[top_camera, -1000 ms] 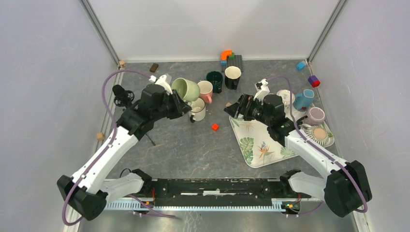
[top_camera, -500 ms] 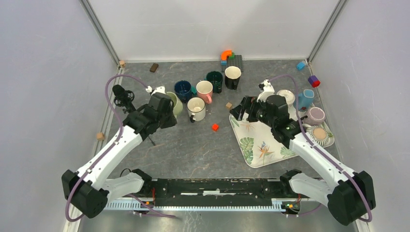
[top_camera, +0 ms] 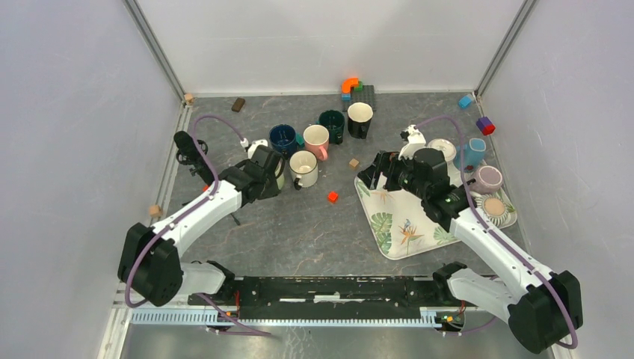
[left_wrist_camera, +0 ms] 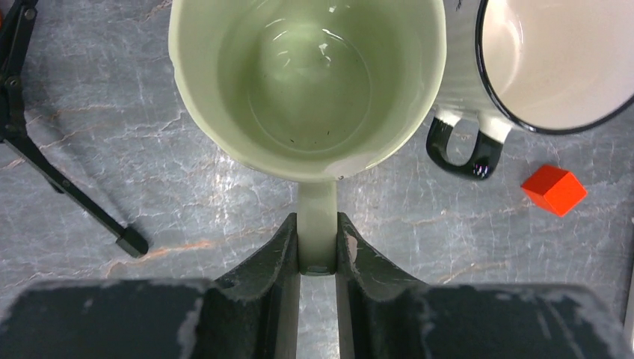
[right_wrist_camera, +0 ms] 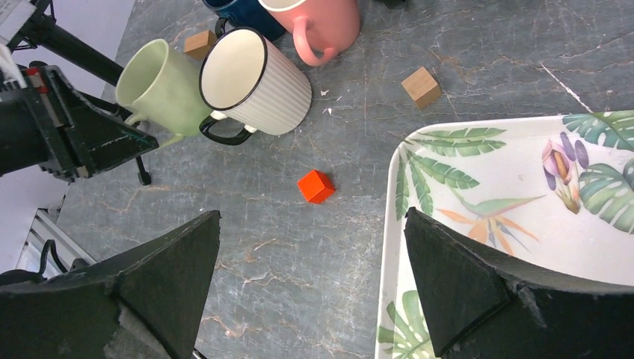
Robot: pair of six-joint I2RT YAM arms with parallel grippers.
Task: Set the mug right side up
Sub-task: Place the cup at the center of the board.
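Observation:
The pale green mug [left_wrist_camera: 306, 75] is mouth up, just left of a white ribbed mug with a black rim [left_wrist_camera: 553, 60]. My left gripper [left_wrist_camera: 318, 243] is shut on the green mug's handle [left_wrist_camera: 317, 224]. In the top view the green mug [top_camera: 275, 168] is mostly hidden under my left gripper [top_camera: 265, 179]. I cannot tell whether its base touches the table. The right wrist view shows the green mug [right_wrist_camera: 161, 86] beside the white mug [right_wrist_camera: 254, 82]. My right gripper [right_wrist_camera: 312, 277] is open and empty, over the tray's left edge [top_camera: 374, 170].
A red cube [top_camera: 332, 197] lies between the arms. The leaf-print tray [top_camera: 404, 224] at the right holds several cups [top_camera: 469, 153]. A dark blue mug [top_camera: 282, 137], a pink mug [top_camera: 317, 139], a dark green mug [top_camera: 331, 123] and a black mug [top_camera: 359, 118] stand behind. A black tripod [top_camera: 187, 149] stands at the left.
My left gripper has brought the green mug down from a raised, tilted pose behind the white mug to a low spot left of it, mouth up. The right arm barely moved.

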